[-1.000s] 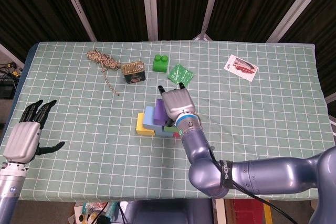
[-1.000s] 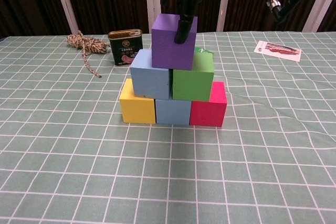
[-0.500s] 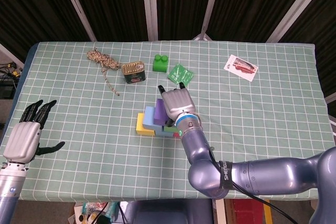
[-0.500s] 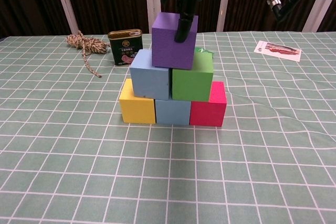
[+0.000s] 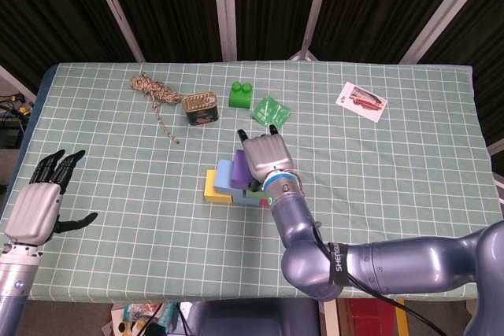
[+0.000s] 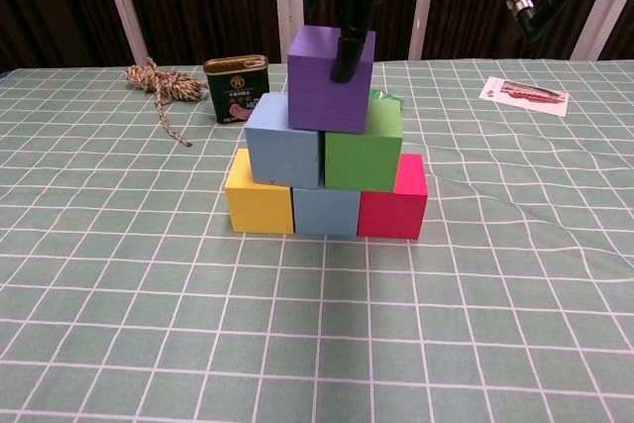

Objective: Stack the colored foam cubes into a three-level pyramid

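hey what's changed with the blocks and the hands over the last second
Hardly anything. The purple cube on top has edged slightly to the right, with a finger of the right hand still against its front face. The five cubes under it, the can, the rope and the open left hand stayed put.

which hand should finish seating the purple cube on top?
Right. The right hand is over the stack, a finger on the purple cube; the left hand sits open near the table's left edge.
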Robot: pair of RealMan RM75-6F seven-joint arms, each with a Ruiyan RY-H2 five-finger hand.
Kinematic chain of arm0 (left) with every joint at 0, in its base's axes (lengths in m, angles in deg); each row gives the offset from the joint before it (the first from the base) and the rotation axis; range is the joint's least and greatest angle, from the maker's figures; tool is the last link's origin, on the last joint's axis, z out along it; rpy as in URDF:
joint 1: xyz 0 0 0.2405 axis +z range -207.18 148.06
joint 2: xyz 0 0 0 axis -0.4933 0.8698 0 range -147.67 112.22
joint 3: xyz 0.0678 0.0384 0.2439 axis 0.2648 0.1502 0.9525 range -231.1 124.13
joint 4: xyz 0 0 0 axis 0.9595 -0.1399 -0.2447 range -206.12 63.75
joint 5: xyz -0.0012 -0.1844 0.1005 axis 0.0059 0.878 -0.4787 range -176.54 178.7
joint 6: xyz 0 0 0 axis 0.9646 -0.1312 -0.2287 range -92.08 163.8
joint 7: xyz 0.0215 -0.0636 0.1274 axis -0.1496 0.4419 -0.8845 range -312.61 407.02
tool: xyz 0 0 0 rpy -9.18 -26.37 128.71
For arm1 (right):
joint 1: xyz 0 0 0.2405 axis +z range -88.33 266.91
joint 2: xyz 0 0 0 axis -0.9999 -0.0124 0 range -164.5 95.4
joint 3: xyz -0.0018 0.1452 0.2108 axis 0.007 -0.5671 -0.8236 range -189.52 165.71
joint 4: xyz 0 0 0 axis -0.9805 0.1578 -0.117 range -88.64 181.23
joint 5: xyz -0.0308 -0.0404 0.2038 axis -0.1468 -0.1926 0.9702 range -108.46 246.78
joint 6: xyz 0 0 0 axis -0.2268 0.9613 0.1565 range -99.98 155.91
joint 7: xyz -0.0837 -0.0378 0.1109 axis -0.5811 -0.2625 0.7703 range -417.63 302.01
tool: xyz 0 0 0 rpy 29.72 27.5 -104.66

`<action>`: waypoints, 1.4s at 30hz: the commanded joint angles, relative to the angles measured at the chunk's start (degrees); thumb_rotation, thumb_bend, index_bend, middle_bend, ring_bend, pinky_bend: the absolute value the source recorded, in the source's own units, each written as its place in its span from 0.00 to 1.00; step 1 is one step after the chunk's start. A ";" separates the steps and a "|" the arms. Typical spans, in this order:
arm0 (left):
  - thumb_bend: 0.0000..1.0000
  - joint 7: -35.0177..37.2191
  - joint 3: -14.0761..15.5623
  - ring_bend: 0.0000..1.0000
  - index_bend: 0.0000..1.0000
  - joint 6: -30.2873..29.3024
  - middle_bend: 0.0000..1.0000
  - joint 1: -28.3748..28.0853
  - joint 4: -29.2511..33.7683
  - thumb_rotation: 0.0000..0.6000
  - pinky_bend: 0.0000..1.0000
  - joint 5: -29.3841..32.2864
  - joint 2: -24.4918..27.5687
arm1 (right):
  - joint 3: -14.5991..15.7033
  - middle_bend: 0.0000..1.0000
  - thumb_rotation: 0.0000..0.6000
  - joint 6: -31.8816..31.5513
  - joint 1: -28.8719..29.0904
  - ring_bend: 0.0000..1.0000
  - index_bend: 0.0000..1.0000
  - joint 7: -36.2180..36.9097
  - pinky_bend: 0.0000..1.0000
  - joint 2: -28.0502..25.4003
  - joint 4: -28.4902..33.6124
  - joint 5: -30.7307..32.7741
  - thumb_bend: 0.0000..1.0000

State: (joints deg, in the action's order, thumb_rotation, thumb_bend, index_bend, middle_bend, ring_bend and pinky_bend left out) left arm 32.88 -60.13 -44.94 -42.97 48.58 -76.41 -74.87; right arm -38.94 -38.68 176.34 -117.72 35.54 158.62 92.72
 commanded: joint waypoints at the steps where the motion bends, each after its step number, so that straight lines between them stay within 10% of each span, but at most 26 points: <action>1: 0.06 0.05 0.00 0.01 0.06 -0.04 0.11 0.03 0.02 1.00 0.02 -0.03 0.03 | -0.06 0.49 1.00 -0.08 0.03 0.27 0.00 0.01 0.00 -0.02 -0.02 0.06 0.26; 16: 0.06 -0.08 0.08 0.01 0.06 -0.16 0.11 0.07 0.08 1.00 0.02 -0.40 -0.01 | 0.11 0.48 1.00 0.20 -0.04 0.26 0.00 -0.35 0.00 -0.11 0.19 0.50 0.26; 42: 0.06 -0.14 -0.03 0.01 0.06 -0.13 0.11 0.02 -0.11 1.00 0.01 -0.22 -0.12 | 0.31 0.03 1.00 1.75 -0.67 0.04 0.00 0.50 0.00 -0.57 0.68 0.13 0.26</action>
State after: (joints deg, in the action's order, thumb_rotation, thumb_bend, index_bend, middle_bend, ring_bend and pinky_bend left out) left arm 32.74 -60.16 -45.07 -42.95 48.46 -76.63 -74.99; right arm -38.61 -36.94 175.67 -117.25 34.99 159.28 92.84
